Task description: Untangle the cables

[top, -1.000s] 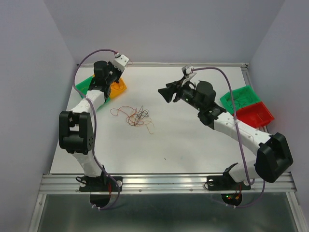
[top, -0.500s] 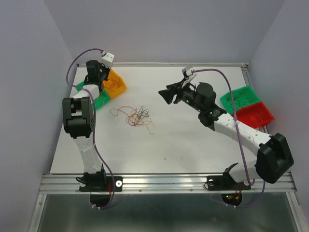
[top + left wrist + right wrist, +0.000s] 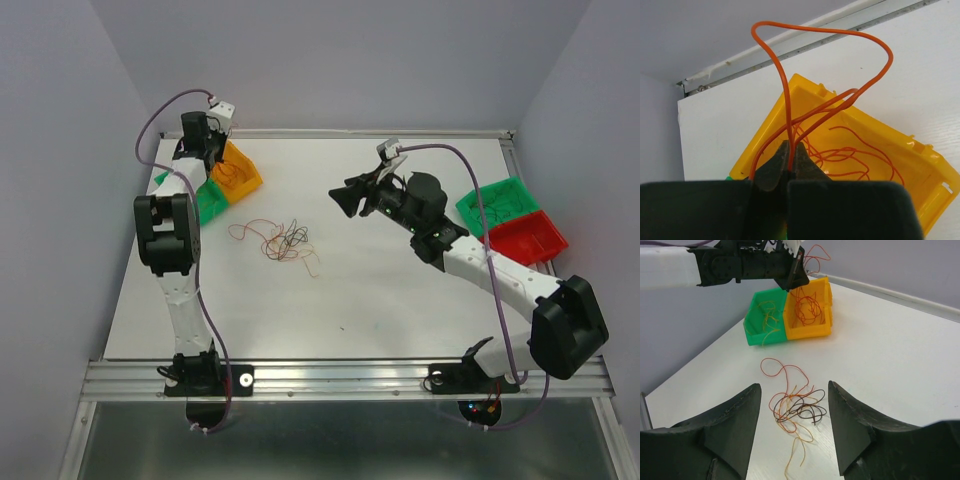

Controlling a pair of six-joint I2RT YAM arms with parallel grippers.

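Pinching an orange cable (image 3: 788, 120), the left end effector (image 3: 791, 155) has its fingers closed tight on the strand, with no gap visible between the tips. Cable rises from the tips in a tall loop, bends over and drops back down into the yellow bin (image 3: 920, 165) directly below and ahead of the end effector. More orange strands lie coiled on that bin's floor. The held cable's lower end runs in among them; I cannot tell where it stops. The left green bin (image 3: 757, 332) touches the yellow bin's side, just beside the left end effector, and holds a few thin strands.

The right end effector (image 3: 795, 385) is partly open and holds nothing. It hangs above the worktop (image 3: 400, 290), apart from it, fingers pointed toward the left arm. The cable tangle (image 3: 795, 410) sits on the worktop below and ahead of its fingertips, between the two fingers in the right wrist view, not touching them. The tangle mixes orange, red and dark strands; one orange strand trails out toward the near edge, and a red loop sticks out on the side nearer the left end effector. The tangle lies well apart from the left end effector.

Behind the right end effector, beside its arm, a second green bin (image 3: 495, 205) with strands inside and a red bin (image 3: 530, 238) sit touching each other.
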